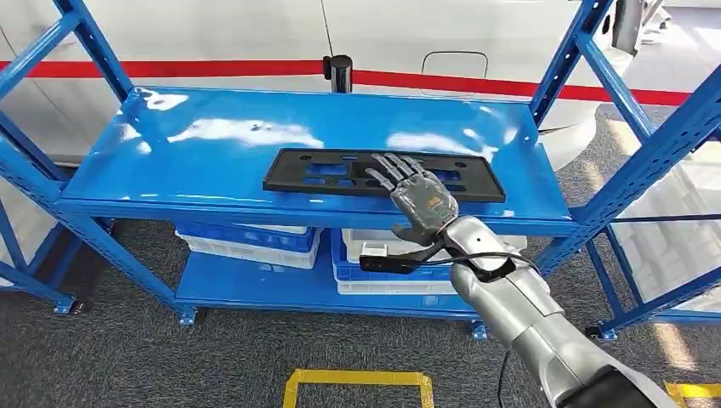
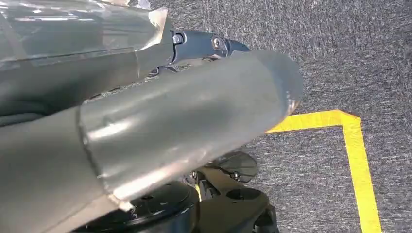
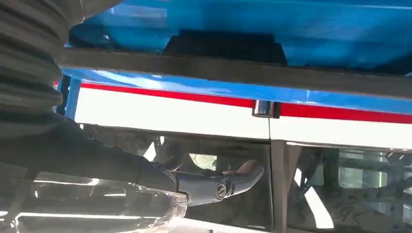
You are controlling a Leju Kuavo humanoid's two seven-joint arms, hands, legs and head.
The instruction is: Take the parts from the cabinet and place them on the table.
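A flat black plastic part (image 1: 323, 174) with several cut-outs lies on the top shelf (image 1: 187, 153) of the blue cabinet, near its front edge. My right hand (image 1: 417, 194) reaches over the shelf's front edge. Its fingers are spread flat over the right half of the part and grip nothing. In the right wrist view the part (image 3: 223, 46) is a dark slab on the blue shelf, with my thumb (image 3: 223, 184) stretched out away from it. In the left wrist view my left hand (image 2: 204, 44) hangs low over the carpet, its thumb straight, holding nothing.
White and blue bins (image 1: 246, 242) (image 1: 374, 259) stand on the lower shelf. Blue uprights (image 1: 633, 170) frame the cabinet's sides. A black post (image 1: 338, 72) with a red barrier belt and a white vehicle stand behind. A yellow floor marking (image 1: 357, 378) lies on the grey carpet.
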